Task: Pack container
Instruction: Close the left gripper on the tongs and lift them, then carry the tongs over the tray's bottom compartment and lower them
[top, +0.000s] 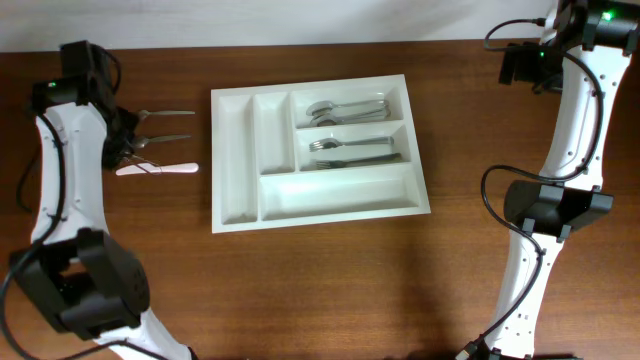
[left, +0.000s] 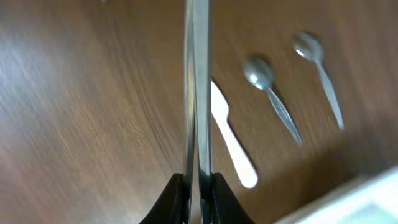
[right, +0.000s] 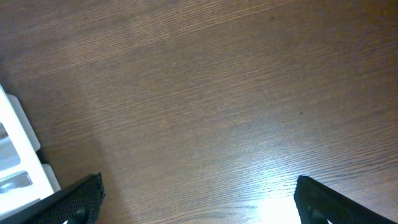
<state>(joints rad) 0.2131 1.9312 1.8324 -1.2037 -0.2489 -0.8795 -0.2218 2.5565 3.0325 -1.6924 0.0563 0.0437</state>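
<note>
Your left gripper (left: 198, 194) is pinched almost closed on a slim metal utensil (left: 198, 93), gripped edge-on, probably so it drops cleanly into a slot. The container (top: 235, 160) sits mid-table, to its right. Far right, your right gripper (right: 202, 202) hangs wide open, empty.

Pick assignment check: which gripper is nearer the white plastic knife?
Left. The left gripper, shut on a metal utensil, sits beside the white plastic knife; the right gripper hangs open, across the cutlery tray.
</note>
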